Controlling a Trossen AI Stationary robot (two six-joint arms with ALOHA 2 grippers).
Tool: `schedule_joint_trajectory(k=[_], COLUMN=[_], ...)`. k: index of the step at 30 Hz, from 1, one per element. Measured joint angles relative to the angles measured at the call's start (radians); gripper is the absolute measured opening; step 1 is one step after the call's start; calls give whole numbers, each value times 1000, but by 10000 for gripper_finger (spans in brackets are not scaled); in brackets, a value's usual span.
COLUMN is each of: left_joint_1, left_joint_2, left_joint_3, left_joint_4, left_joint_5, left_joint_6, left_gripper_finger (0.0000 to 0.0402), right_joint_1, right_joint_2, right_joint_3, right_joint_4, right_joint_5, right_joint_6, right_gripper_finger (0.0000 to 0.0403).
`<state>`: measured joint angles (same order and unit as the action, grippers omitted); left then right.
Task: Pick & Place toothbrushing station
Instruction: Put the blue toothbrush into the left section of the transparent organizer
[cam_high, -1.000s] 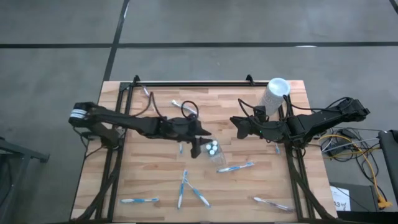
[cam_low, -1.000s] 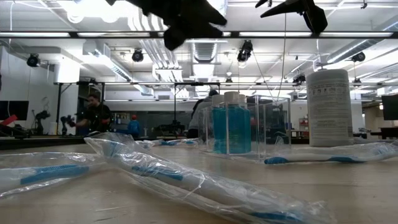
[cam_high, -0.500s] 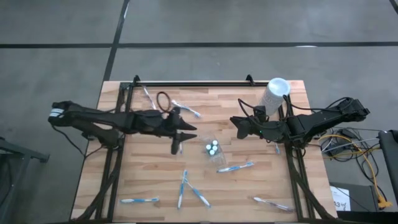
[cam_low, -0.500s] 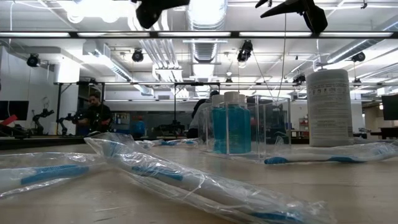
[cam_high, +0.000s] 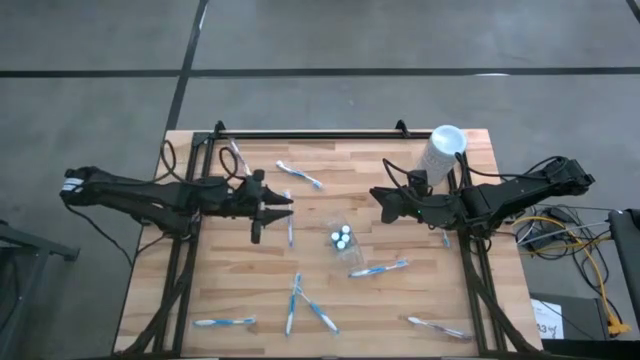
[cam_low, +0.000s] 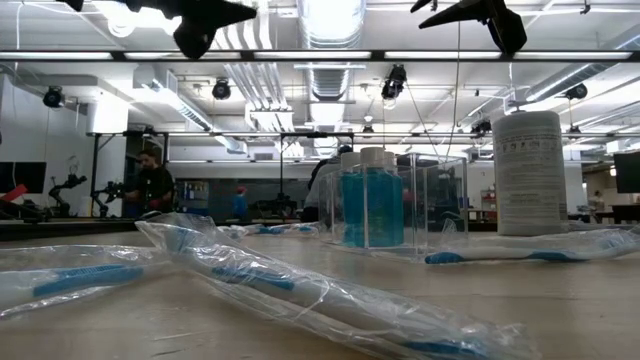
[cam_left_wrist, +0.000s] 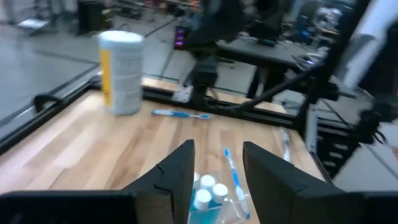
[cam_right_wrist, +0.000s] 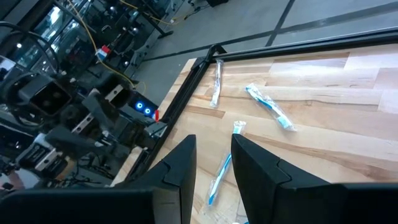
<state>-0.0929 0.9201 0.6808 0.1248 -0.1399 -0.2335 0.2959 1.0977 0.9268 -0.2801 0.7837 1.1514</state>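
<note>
You have four bottles in the clear pouch — toothbrushes lie scattered; left gripper and right gripper both parted, empty.

Two dark jointed arms, seemingly black-cabled, left arm white-banded.

Robotics lab: ceiling ducts, workbenches.

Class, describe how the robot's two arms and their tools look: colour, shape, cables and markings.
Both arms are dark, slim and jointed. The left tool and right tool each end in two dark, flat, tapering fingers. Black cables loop along the arms. The left arm has a white band near its outer end.
</note>
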Motion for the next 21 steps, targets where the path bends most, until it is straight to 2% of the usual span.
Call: schedule_joint_trajectory(k=[9, 14, 16, 18, 21], left_joint_1=[3, 36, 48, 64, 90], left_joint_2=[-9, -8, -8, -8, 1], left_joint_3=[6, 3, 3, 3, 1], left_joint_4=[-128, -247, -277, -284, -278], left_joint_5=[-187, -409, -446, -445, -429], left_joint_6=[-194, -599, -728, -740, -662], left_gripper_finger=[140, 140, 140, 140, 140], right_joint_1=[0, 0, 0, 0, 0], right_joint_2=[0, 0, 0, 0, 0], right_joint_3=[0, 0, 0, 0, 0], right_joint_4=[0, 0, 1, 0, 1], right_joint_5=[0, 0, 0, 0, 0], right_joint_6=[0, -2, 0, -1, 0], right_gripper_finger=[98, 98, 98, 98, 98])
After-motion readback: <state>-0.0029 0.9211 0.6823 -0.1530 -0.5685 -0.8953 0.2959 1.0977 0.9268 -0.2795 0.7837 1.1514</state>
